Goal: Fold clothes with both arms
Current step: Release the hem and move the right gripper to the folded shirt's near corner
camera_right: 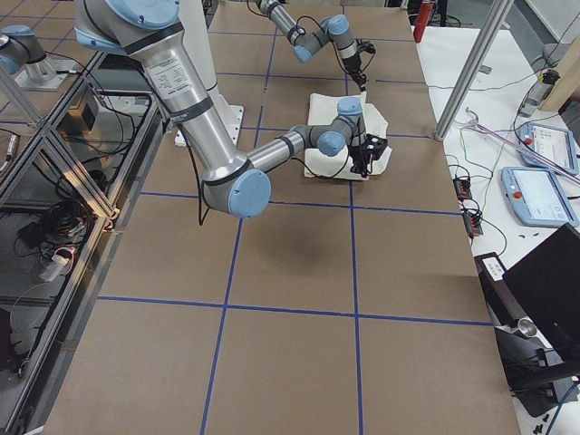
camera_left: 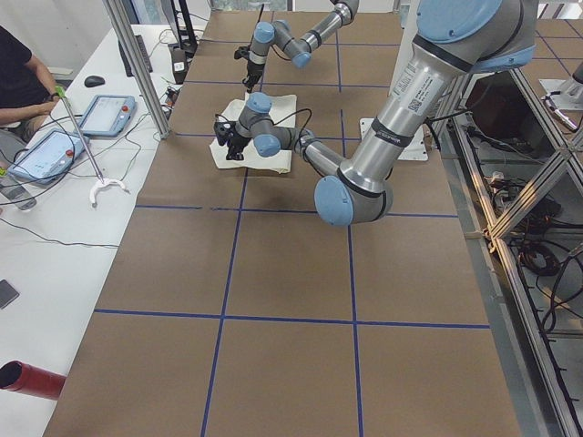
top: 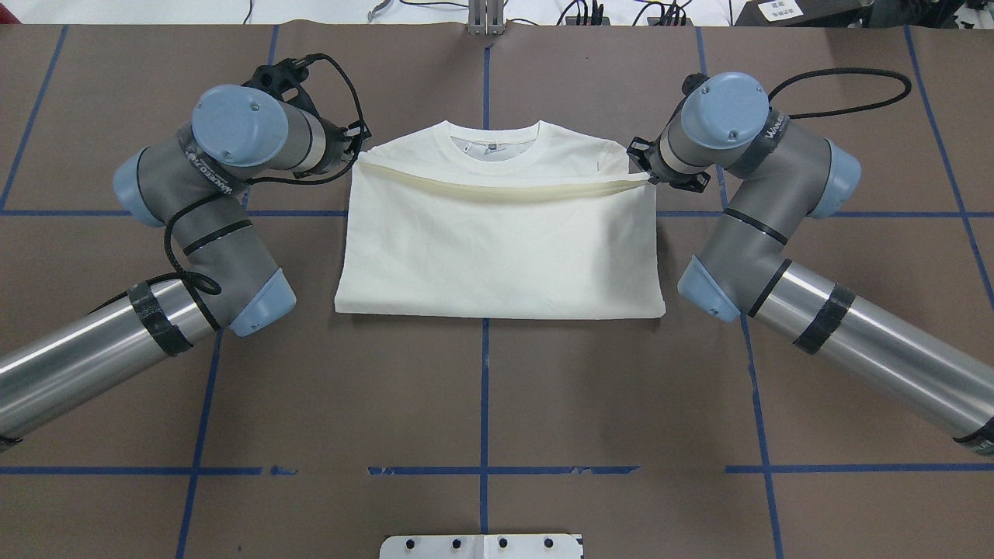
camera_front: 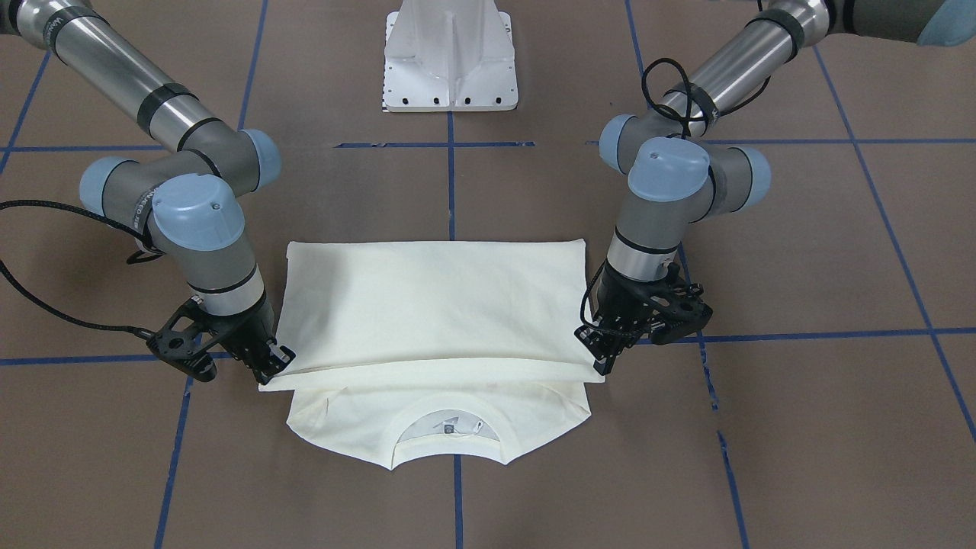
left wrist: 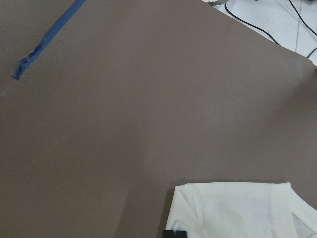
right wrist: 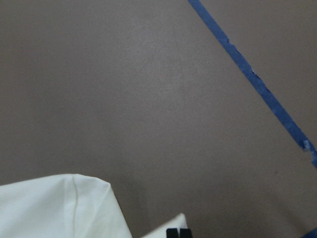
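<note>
Cream shirt (top: 497,248) lies beyond the white base (camera_front: 450,61), its hem half folded over. My left gripper (camera_front: 604,352) and right gripper (camera_front: 273,366) each pinch a hem corner far from that base. Next, I judge: lay flat, release.

overhead: down from rear | front: opposite, steep | both share shirt (top: 497,248)

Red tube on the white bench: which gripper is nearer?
Left. The left gripper grips the shirt corner nearer the red tube; the right gripper holds the opposite corner.
</note>
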You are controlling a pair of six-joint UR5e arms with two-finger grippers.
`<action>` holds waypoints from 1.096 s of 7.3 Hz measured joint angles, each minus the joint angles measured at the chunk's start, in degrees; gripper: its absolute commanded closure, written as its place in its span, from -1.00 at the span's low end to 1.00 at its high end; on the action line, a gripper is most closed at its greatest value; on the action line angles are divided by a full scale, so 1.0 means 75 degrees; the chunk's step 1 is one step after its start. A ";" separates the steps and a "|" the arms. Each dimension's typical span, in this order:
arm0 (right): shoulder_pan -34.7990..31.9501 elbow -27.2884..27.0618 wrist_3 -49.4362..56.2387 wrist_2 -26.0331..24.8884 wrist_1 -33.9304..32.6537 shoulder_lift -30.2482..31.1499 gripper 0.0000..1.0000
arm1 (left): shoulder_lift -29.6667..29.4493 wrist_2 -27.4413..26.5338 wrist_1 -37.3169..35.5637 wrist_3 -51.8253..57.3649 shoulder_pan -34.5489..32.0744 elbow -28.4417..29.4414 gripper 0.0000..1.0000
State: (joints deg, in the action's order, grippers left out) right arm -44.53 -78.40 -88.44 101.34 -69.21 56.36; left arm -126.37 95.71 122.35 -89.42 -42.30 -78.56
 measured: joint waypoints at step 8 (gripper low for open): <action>0.0534 -0.3063 -0.1637 0.0992 0.0035 0.2014 -0.59 | 0.0269 0.0060 0.0326 0.0653 -0.0101 -0.0328 0.20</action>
State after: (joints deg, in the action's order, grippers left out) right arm -40.52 -101.37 -100.72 108.78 -68.94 71.46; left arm -124.36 96.16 124.80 -84.52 -43.06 -81.02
